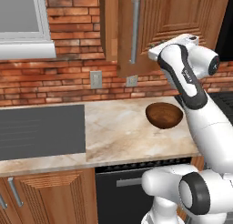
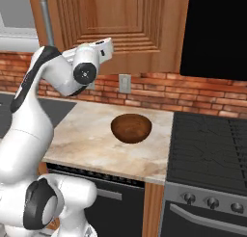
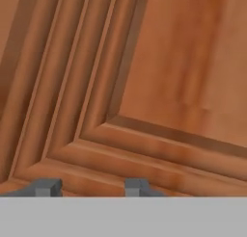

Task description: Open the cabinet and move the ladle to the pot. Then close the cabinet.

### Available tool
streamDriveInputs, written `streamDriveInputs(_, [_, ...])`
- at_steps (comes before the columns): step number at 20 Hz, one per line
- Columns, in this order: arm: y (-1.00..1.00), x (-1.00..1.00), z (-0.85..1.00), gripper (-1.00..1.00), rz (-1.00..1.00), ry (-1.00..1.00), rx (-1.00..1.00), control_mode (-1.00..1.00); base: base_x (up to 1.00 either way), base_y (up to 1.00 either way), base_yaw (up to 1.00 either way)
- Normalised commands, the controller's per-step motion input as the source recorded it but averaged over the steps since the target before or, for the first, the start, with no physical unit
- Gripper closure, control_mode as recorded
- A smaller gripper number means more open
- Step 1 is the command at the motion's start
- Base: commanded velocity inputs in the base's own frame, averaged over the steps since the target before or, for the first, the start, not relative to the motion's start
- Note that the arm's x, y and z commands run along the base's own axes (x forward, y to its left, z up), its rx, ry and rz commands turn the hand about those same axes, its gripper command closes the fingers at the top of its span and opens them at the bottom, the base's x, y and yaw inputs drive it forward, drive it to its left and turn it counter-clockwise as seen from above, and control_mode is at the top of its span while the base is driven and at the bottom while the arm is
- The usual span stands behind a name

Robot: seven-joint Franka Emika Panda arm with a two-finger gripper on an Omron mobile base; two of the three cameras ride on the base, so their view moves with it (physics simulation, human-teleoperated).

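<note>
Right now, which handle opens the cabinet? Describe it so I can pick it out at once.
Start at the brick wall above the marble counter. The wall-hung wooden cabinet hangs above the brown bowl. Its handle is one long vertical silver bar at the door's left edge, unlike the short handles below the counter.

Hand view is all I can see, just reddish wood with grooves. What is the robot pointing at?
Observer: That wood is the door of the cabinet, hung on the wall above the counter. The gripper faces its raised panel.
Operator: Is there a handle to grab?
Observer: Yes, a long silver bar handle runs down the door, left of the hand in the left base view.
Operator: Anything underneath?
Observer: A dark-brown wooden bowl sits on the counter, with a black stove beside it.
</note>
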Motion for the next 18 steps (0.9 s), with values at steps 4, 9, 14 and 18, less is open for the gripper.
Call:
streamDriveInputs(4, [0.00,0.69,-0.12,-1.00,-0.36,0.20,-0.01,-1.00,0.00,0.00,0.00])
streamDriveInputs(9, [0.00,0.56,-0.04,-1.00,-0.32,0.21,0.00,-1.00,0.00,0.00,0.00])
streamDriveInputs(14, [0.00,0.72,0.00,-1.00,-0.32,0.22,0.00,-1.00,0.00,0.00,0.00])
streamDriveInputs(18, [0.00,0.78,0.00,-1.00,-0.30,0.24,0.00,-1.00,0.00,0.00,0.00])
